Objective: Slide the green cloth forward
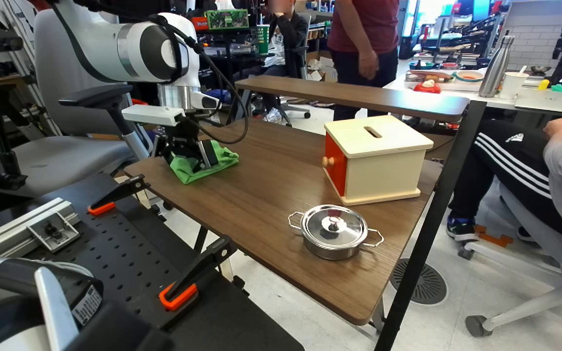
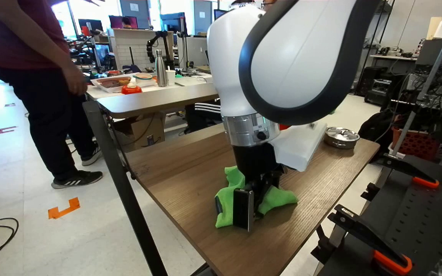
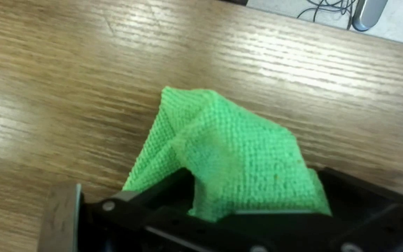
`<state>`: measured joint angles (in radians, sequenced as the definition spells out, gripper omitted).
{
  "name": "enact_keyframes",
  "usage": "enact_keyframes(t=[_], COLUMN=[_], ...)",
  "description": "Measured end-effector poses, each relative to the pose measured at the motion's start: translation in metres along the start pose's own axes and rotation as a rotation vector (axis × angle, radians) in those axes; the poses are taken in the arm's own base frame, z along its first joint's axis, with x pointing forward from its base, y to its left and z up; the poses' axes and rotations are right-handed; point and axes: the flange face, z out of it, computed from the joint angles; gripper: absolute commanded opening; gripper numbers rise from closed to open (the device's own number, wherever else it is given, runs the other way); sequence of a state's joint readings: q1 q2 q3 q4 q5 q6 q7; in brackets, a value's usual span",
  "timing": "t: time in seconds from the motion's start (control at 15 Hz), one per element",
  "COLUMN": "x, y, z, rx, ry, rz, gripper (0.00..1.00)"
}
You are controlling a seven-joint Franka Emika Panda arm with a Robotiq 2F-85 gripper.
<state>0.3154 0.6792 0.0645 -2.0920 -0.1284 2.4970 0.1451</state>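
A brown table point(image 1: 266, 170) stands in a cluttered workroom. At its left end, in an exterior view, I have the claw point(image 3: 254, 178) down low. Its fingers point(image 3: 348, 196) stand well apart, and the cloth point(image 3: 236, 150) humps up between them and spreads out around them on the table. It doesn't look clamped to me; whether the ends of the fingers press on the table I can't tell, as they are hidden.

I judge the step in hand to be making contact with the cloth ahead of the slide; whether any of the slide is done, I can't tell. The next move calls for light, even downward pressure, or a pinch on the hump if that won't drag it, then a slow, level run forward. I can't see where the arm point(image 1: 139, 51) is mounted, so I'd settle which way forward runs first. My worry is the cloth rucking up or slipping free, so I'd favour a steady pace over a hard shove.

Farther out, the box point(image 1: 376, 158) sits to the right and the pot point(image 1: 334, 231) at the near right, both well apart from the cloth. A black bench point(image 1: 232, 307) lies on the near side, and a person point(image 1: 364, 29) stands beyond the far side.
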Motion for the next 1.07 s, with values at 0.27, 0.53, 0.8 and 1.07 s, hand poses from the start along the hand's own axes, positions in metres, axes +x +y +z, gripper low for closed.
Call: enact_keyframes(t=[0.27,0.53,0.8,1.07], x=[-0.003,-0.001,0.001,-0.007], y=[-0.002,-0.002,-0.005,-0.007], z=[0.0,-0.01,-0.048,-0.092], rx=[0.0,0.0,0.003,0.003], ry=[-0.003,0.013,0.072,0.138], rz=[-0.004,0.006,0.013,0.009], gripper=[1.0,1.0,1.0,1.0])
